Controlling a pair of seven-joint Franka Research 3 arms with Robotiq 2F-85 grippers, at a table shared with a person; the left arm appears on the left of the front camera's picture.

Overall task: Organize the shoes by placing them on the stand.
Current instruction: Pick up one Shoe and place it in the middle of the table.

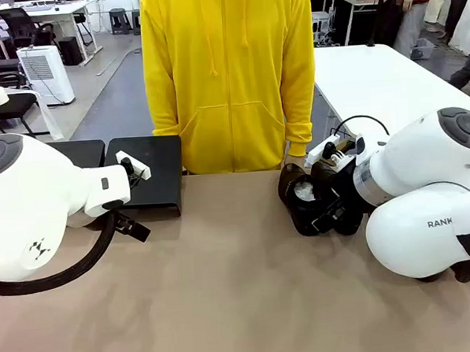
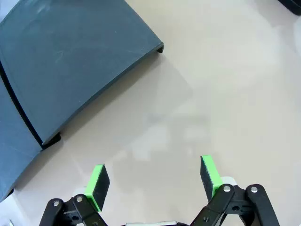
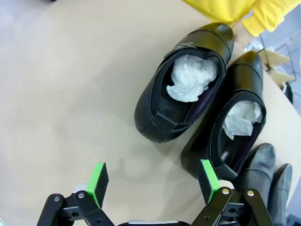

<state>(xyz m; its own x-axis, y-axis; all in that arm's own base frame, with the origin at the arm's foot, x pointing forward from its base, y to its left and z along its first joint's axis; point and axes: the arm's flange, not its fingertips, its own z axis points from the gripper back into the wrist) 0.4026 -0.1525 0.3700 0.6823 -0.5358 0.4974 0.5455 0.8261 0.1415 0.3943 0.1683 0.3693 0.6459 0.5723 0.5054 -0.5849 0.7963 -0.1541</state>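
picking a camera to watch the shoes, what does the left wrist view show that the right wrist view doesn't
Left wrist view: the stand and its dark platforms, beyond the open left gripper. Right wrist view: black shoes stuffed with white paper, plus a yellow sleeve, beyond the open right gripper. Both: tan table, green pads apart, nothing held.

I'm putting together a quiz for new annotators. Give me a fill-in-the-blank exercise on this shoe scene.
1. The shoes are stuffed with crumpled ____ paper.
2. The stand sits on the robot's ____ side of the table.
3. The left gripper and the right gripper both have their jaws ____.
4. The hoodie of the person across the table is ____.
Missing words: white; left; open; yellow.
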